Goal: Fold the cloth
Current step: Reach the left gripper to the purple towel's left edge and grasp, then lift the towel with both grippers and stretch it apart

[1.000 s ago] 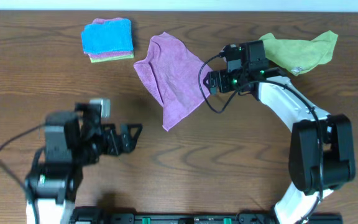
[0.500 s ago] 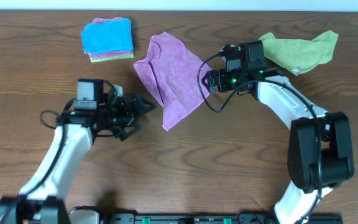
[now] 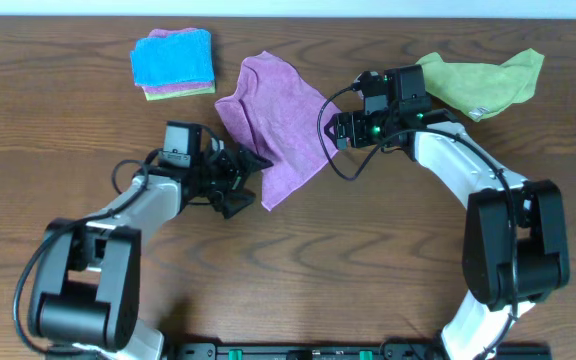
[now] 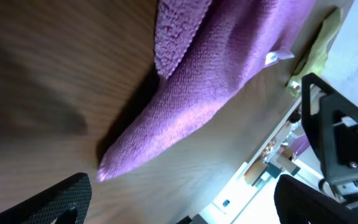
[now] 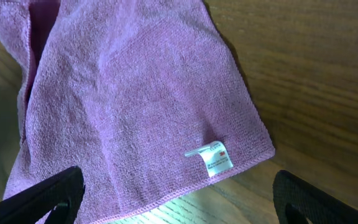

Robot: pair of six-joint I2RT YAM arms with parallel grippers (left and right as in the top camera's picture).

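Observation:
The purple cloth (image 3: 273, 125) lies crumpled and partly doubled over at the middle back of the table. It also shows in the left wrist view (image 4: 204, 93) and in the right wrist view (image 5: 123, 93), where its white label (image 5: 213, 158) lies near a corner. My left gripper (image 3: 250, 180) is open and empty, just left of the cloth's near pointed corner (image 4: 104, 171). My right gripper (image 3: 330, 130) is open and empty at the cloth's right edge, above the labelled corner.
A lime-green cloth (image 3: 483, 82) lies crumpled at the back right, behind my right arm. A stack with a bright blue folded cloth (image 3: 173, 60) on top sits at the back left. Bare wooden table (image 3: 318, 270) lies in front.
My left arm has swung forward and right, from the near left of the table to the cloth's near corner. My right gripper and the cloth have stayed in place.

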